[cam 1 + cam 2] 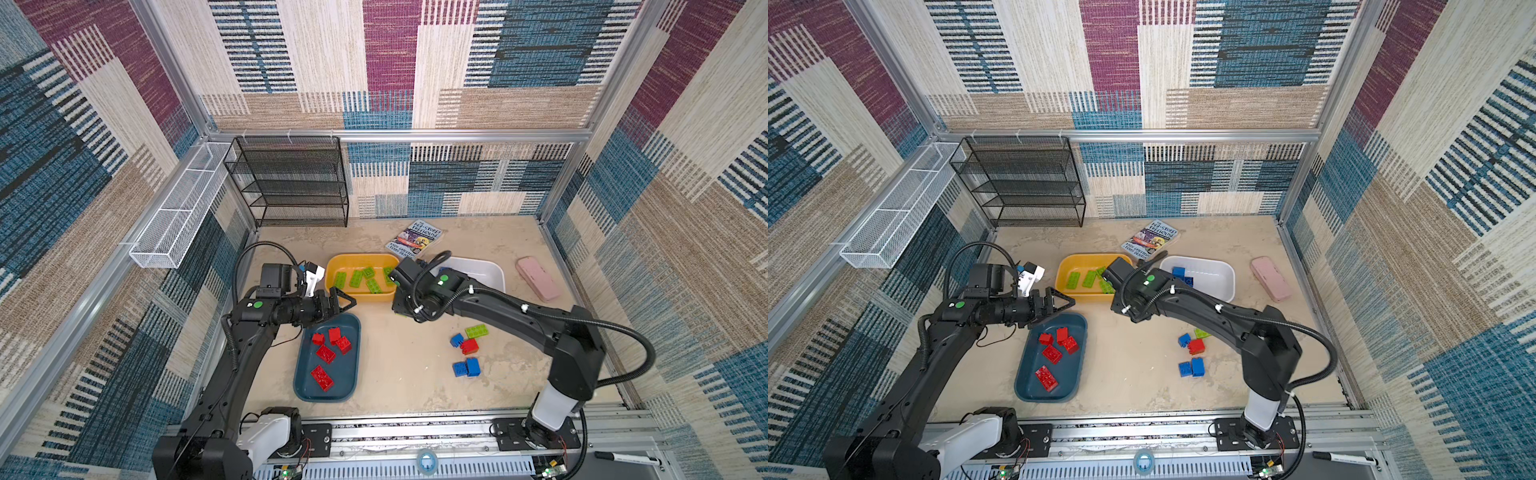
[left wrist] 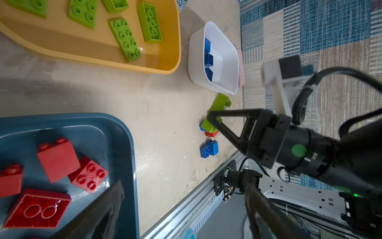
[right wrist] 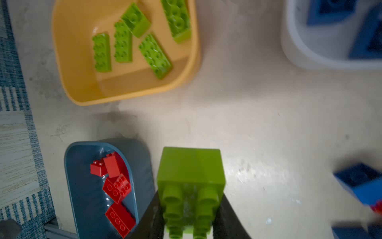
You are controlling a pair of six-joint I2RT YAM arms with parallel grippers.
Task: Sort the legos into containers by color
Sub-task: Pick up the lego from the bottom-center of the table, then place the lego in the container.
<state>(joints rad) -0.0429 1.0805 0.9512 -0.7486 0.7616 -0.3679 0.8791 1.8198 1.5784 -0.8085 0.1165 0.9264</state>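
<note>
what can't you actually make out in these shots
In both top views the right gripper is hidden under its own wrist, so its jaws, shut on a green brick, don't show there.
The white bin: the right arm covers part in both top views; the right wrist view cuts it off, blurred; count of blue bricks unsure.
The book: small print too small to read in the top views.

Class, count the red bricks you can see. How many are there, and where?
6 red bricks: five lie in the dark teal bin, and a sixth red brick sits on the table among loose blue bricks. The right arm could hide more.
</note>
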